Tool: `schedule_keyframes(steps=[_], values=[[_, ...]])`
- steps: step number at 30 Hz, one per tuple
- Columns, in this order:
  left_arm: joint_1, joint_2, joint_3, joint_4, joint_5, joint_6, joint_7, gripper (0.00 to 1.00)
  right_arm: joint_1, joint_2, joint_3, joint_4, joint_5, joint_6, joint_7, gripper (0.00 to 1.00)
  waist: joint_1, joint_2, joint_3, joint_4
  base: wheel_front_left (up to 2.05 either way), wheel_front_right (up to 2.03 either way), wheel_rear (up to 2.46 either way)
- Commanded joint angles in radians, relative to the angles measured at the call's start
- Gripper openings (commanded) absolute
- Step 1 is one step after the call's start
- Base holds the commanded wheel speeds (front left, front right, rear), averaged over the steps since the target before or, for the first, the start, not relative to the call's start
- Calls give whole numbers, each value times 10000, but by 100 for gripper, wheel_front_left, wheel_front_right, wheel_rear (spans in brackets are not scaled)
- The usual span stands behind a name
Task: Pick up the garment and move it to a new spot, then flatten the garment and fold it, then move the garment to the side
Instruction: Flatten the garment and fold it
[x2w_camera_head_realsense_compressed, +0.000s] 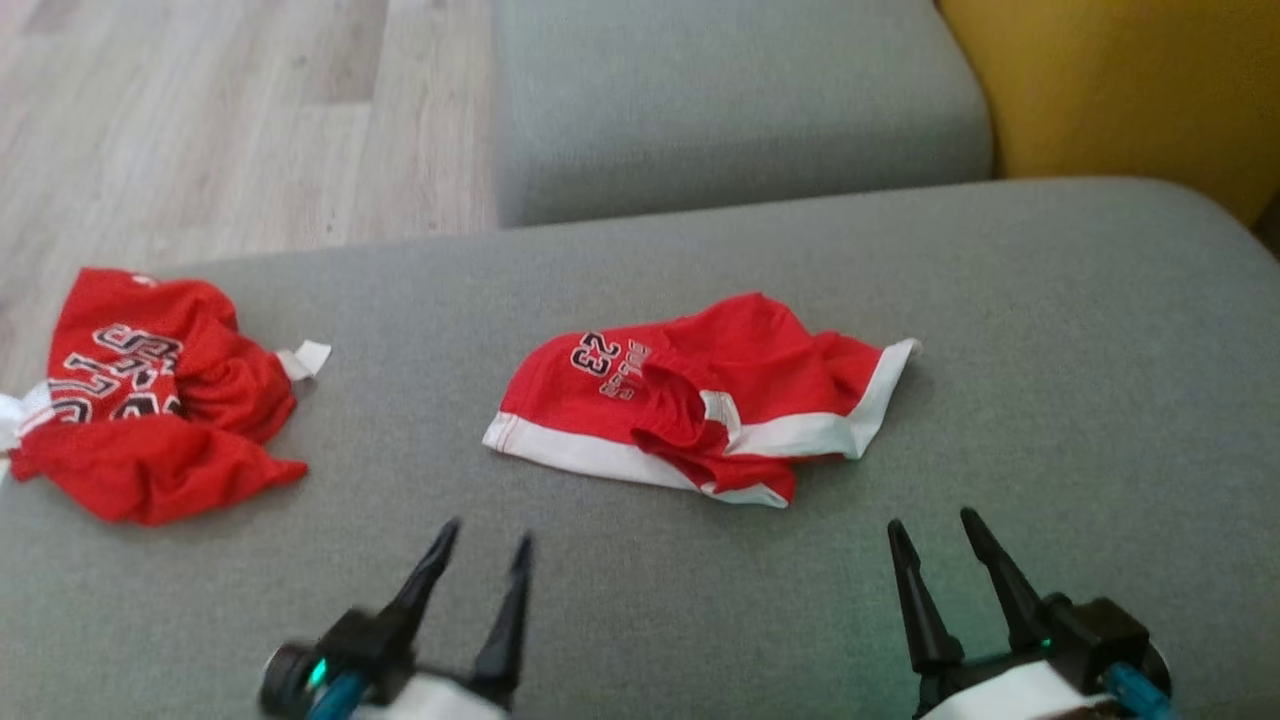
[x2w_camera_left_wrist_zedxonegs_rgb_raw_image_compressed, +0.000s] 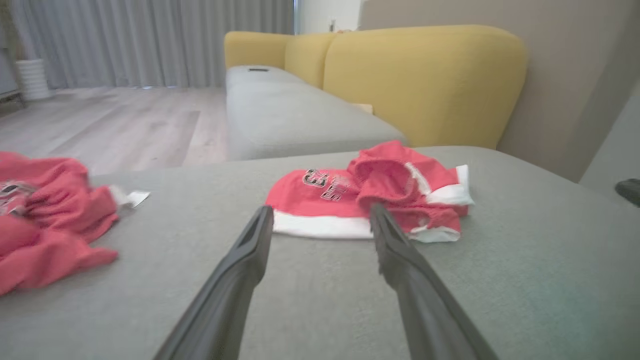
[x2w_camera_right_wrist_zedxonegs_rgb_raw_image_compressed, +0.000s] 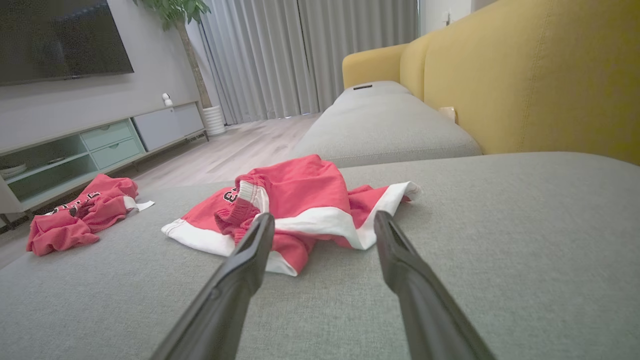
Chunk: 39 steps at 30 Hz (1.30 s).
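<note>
Garment (x2w_camera_head_realsense_compressed: 690, 385), a red piece with white bands and a printed "23", lies crumpled near the middle of the grey sofa seat (x2w_camera_head_realsense_compressed: 1050, 330), ahead of both grippers and touched by neither. In the head view its long axis runs across the seat from left to right, rising a little toward the right. One white-hemmed end points to the robot's left, and a white-banded corner points to the right, toward the yellow backrest (x2w_camera_head_realsense_compressed: 1120, 80). A white band runs along its near edge, a fold of red cloth is bunched up near its middle, and the lettering reads upside down from the head camera. The left gripper (x2w_camera_head_realsense_compressed: 486, 533) sits nearer the robot than the garment's left end, its two dark fingers spread apart with nothing between them. In the left wrist view the left gripper (x2w_camera_left_wrist_zedxonegs_rgb_raw_image_compressed: 321, 210) frames the garment (x2w_camera_left_wrist_zedxonegs_rgb_raw_image_compressed: 370, 195) just beyond its tips. The right gripper (x2w_camera_head_realsense_compressed: 930, 520) is likewise released and empty, nearer the robot than the garment's right end. From the right wrist the right gripper (x2w_camera_right_wrist_zedxonegs_rgb_raw_image_compressed: 324, 216) points at the garment (x2w_camera_right_wrist_zedxonegs_rgb_raw_image_compressed: 295, 205) close ahead. A second red garment (x2w_camera_head_realsense_compressed: 150, 400) lies heaped at the seat's left edge, well apart, beside the wooden floor (x2w_camera_head_realsense_compressed: 200, 120).
</note>
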Motion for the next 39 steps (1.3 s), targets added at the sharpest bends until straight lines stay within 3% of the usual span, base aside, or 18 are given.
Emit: schedule_keyframes(steps=[1, 7, 14, 23, 33, 34, 35, 36, 37, 39], values=[[-986, -79, 72, -172, -93, -76, -124, 100, -612, -30, 189, -421, -59, 23, -109, 100, 0, 0, 313, -47, 0, 0, 0], [-2819, -79, -1214, 1074, -929, -358, -124, 100, -862, -30, 285, -516, -255, 23, -109, 100, 0, 0, 1012, -304, 0, 0, 0], [-5025, -80, -2725, 2865, -2824, -467, -56, 100, -1246, -30, 341, -550, -435, 23, -109, 100, 0, 0, 1760, -739, 0, 0, 0], [-6750, -80, -3991, 4388, -4415, -231, 297, 100, -1570, -30, 304, -510, -493, 23, -109, 100, 0, 0, 2218, -1148, 0, 0, 0], [-7727, -80, -4543, 5411, -5497, 110, 379, 100, -1814, -30, 234, -664, -357, 23, -109, 100, 0, 0, 2544, -1501, 0, 0, 0], [-7810, -80, -4599, 5509, -5548, 123, 393, 94, -1823, -30, 231, -679, -347, 23, -109, 100, 0, 0, 2579, -1511, 0, 0, 0], [-7881, -80, -4634, 5573, -5626, 113, 382, 60, -1837, -30, 227, -689, -340, 23, -109, 100, 0, 0, 2620, -1519, 0, 0, 0], [-7949, -80, -4666, 5638, -5693, 104, 362, 35, -1853, -30, 211, -697, -331, 23, -109, 100, 0, 0, 2649, -1515, 0, 0, 0], [-8009, -80, -4697, 5711, -5746, 98, 337, 0, -1863, -30, 195, -710, -320, 23, -109, 100, 0, 0, 2670, -1508, 0, 0, 0], [-8060, -80, -4790, 5888, -5889, 43, 389, 0, -1866, -30, 147, -734, -307, 23, -109, 100, 0, 0, 2697, -1466, 0, 0, 0]])
